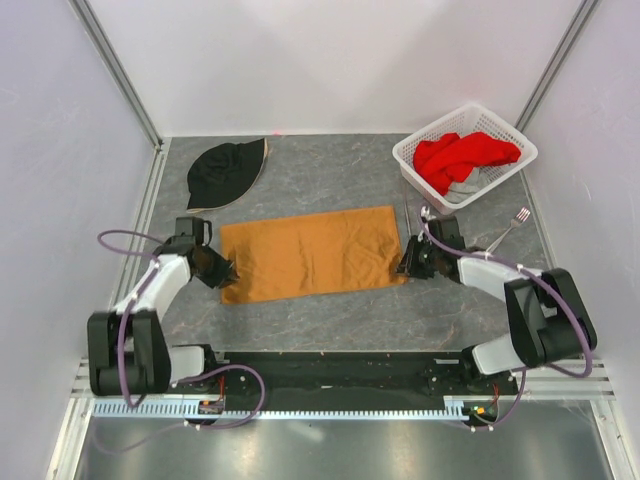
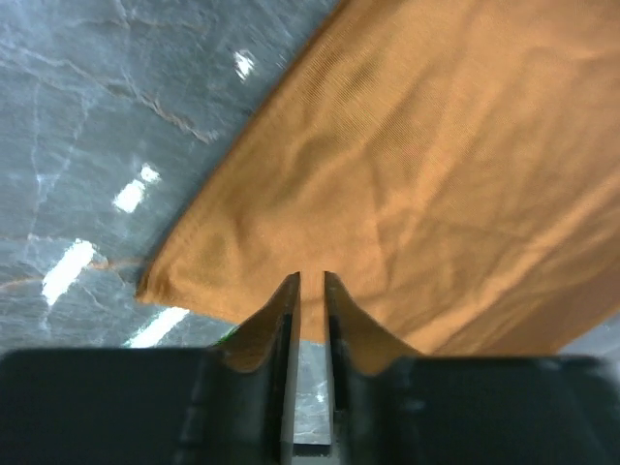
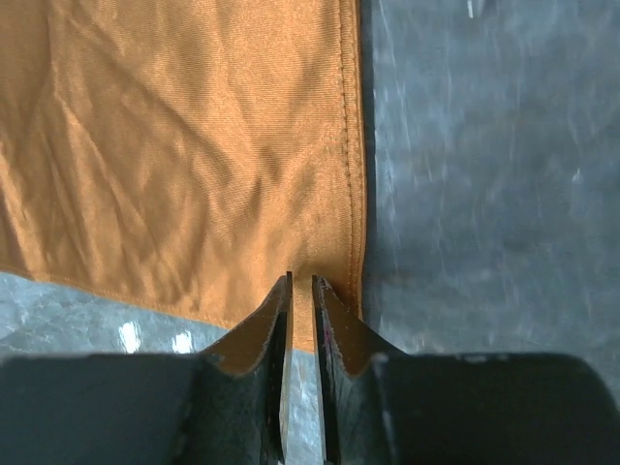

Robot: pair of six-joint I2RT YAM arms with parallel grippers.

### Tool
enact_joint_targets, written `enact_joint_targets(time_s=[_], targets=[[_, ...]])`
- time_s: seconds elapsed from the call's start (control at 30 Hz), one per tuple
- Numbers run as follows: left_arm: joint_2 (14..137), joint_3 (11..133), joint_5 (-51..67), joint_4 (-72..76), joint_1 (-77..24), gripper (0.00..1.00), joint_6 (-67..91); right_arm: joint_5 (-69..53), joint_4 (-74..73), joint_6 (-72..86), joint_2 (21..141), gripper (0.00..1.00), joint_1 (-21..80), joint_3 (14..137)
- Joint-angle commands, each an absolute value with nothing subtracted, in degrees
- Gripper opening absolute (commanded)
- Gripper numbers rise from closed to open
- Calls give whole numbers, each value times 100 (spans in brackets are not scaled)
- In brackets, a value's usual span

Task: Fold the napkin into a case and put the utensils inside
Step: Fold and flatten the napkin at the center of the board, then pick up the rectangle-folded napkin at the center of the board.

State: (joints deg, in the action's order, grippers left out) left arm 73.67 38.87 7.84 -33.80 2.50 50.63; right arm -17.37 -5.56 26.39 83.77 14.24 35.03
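Observation:
The orange-brown napkin [image 1: 312, 252] lies flat as a wide oblong in the middle of the table. My left gripper [image 1: 228, 276] is at its near left corner, and in the left wrist view my gripper [image 2: 312, 279] is slightly open over the near edge of the napkin [image 2: 417, 174]. My right gripper [image 1: 404, 267] is at the near right corner, and in the right wrist view my gripper [image 3: 301, 281] is nearly shut over the napkin [image 3: 174, 145] beside its hemmed edge. The silver fork [image 1: 510, 228] lies at the right. The thin grey knife [image 1: 407, 218] lies just past the napkin's right edge.
A black hat [image 1: 225, 172] lies at the back left. A white basket [image 1: 410, 158] with a red cloth [image 1: 462, 155] stands at the back right. White walls close in the table on three sides.

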Motion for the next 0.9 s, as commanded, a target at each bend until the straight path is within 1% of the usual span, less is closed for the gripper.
enact_joint_targets(time_s=[0.0,0.03,0.07,0.13,0.17,0.2,0.23,0.27,0.3,0.33,0.37,0.4,0.43,0.47,0.53,0.57,0.63,0.8,0.87], targets=[[6277,3823,1412,-2874,246,34,4386,-1801,-816,2786,7850,23,1424,2875],[6040,3823,1563,-2665,237,40,4247,-1863,-948,2760,7596,24,1424,2857],[6012,3902,1660,-2628,237,41,4210,-1889,-984,2725,7472,29,1415,2865],[6177,4059,1749,-2480,237,40,4271,-1837,-1063,2664,7138,34,1415,2953],[6301,4113,1775,-2444,237,39,4332,-1498,-1090,2585,7093,43,1415,3040],[6476,4200,1906,-2417,237,38,4368,-1390,-1133,2532,7110,46,1424,3285],[6634,4332,1986,-2330,220,33,4386,-1310,-1169,2479,7180,49,1415,3444],[7001,4377,2082,-2068,228,31,4368,-1249,-1195,2426,7276,54,1424,3619],[7196,4438,1996,-2005,220,29,4333,-1187,-1178,2356,7521,55,1424,3952],[7407,4639,1873,-2013,228,25,4202,-1152,-1073,2338,7663,56,1415,4086],[7853,4736,1768,-1952,237,22,4140,-1108,-1011,2329,7812,57,1415,4226],[8049,4833,1575,-1942,237,20,4087,-925,-993,2303,8127,57,1415,4541],[8277,5017,1547,-1942,246,16,4061,-845,-967,2294,8286,57,1424,4683],[8619,5106,1573,-1942,229,14,4052,-783,-923,2294,8419,56,1424,4815],[8920,5342,1503,-1916,246,11,4043,-651,-696,2364,8779,51,1424,5097],[9043,5431,1486,-1916,263,11,4034,-633,-642,2382,8885,43,1424,5167],[9368,5702,1424,-1925,316,9,4034,-581,-528,2399,9184,38,1441,5405],[9991,6213,1239,-2083,387,8,4025,-536,-405,2338,9816,30,1459,5862],[10107,6240,1257,-2074,404,7,4087,-501,-413,2268,10044,27,1485,6037]])
